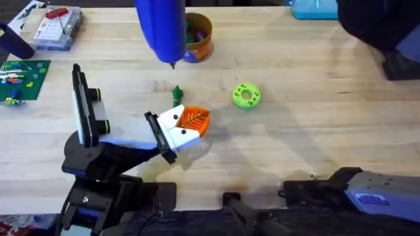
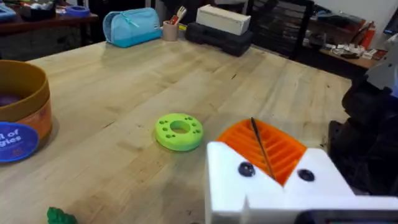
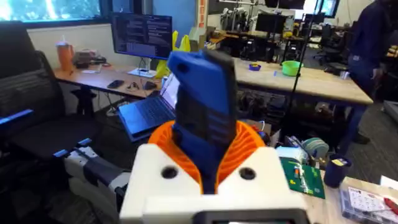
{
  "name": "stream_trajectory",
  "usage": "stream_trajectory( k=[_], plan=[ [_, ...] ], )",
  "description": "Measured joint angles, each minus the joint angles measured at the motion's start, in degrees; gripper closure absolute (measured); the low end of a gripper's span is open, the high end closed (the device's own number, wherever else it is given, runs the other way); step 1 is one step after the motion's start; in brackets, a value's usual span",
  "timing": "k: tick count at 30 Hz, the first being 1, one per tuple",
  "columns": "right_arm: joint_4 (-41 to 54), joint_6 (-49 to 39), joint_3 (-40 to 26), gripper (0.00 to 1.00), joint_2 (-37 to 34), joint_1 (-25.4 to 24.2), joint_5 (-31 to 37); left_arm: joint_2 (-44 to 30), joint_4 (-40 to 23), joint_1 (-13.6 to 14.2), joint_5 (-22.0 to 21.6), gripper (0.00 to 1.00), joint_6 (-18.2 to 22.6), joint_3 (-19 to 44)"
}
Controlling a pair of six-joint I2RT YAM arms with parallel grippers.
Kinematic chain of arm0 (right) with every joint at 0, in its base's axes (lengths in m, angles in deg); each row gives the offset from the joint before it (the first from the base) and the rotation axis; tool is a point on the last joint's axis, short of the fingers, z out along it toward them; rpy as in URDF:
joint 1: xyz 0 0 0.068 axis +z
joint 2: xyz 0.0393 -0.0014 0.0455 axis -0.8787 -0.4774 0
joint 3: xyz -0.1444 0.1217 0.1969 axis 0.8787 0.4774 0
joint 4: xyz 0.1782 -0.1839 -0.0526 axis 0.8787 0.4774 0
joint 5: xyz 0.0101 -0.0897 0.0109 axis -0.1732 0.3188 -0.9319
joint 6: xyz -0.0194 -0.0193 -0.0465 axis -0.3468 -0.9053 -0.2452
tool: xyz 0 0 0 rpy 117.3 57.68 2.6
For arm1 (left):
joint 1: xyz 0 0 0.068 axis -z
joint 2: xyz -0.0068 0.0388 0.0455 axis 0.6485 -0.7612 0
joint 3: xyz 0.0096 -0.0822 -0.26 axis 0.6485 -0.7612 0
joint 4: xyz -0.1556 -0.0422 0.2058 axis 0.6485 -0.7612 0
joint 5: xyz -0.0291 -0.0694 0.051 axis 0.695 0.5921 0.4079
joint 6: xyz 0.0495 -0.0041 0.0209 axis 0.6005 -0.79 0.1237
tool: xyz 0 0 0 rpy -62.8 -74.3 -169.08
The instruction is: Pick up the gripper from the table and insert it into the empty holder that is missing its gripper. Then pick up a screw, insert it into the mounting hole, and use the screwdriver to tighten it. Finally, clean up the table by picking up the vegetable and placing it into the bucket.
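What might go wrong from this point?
The screwdriver, gripped in the right gripper, hangs tip-down and overlaps the bucket in the overhead view; lowering it could knock the bucket. The left gripper sits close to the vegetable and might nudge it away.

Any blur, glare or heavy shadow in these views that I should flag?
Overhead: the screwdriver looms large and soft-edged close under the camera; soft shadows lie on the table right of centre. Left wrist: even light, the green disc casts a faint shadow. Right wrist: bright window behind, no glare on the screwdriver.
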Motion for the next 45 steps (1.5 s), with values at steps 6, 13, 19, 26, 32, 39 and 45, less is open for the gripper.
stream_trajectory(
  k=[6, 13, 19, 26, 32, 39, 45],
  plan=[
    [0.02, 0.18, 0.0, 0.935, 0.0, 0.66, -0.36, 0.0, -0.04, 0.0, 0.0, 0.991, 0.02, 0.0],
    [0.0, 0.22, 0.0, 0.935, 0.0, 3.1, -2.27, 0.0, -0.07, 0.0, -0.24, 0.991, 1.2, 0.0],
    [1.8, -0.47, 0.0, 0.935, 0.02, 3.17, -4.17, 0.0, -0.12, 0.0, -1.37, 0.991, 2.48, 0.0],
    [10.42, -8.87, -0.02, 0.935, 0.0, 3.69, -5.02, 0.0, -0.42, 0.0, -1.66, 0.991, 2.69, 0.0],
    [10.97, -15.13, -0.02, 0.935, 0.0, 5.65, -5.47, 0.02, -0.42, 0.0, -1.66, 0.991, 2.84, 0.0],
    [9.9, -19.85, 0.96, 0.935, 0.0, 6.99, -5.88, 0.02, -0.52, 0.0, -1.66, 0.991, 2.84, 0.0],
    [9.58, -20.7, 3.13, 0.935, 0.0, 6.85, -5.81, 0.0, -1.35, 0.0, -1.66, 0.991, 2.86, 0.0]
  ],
)
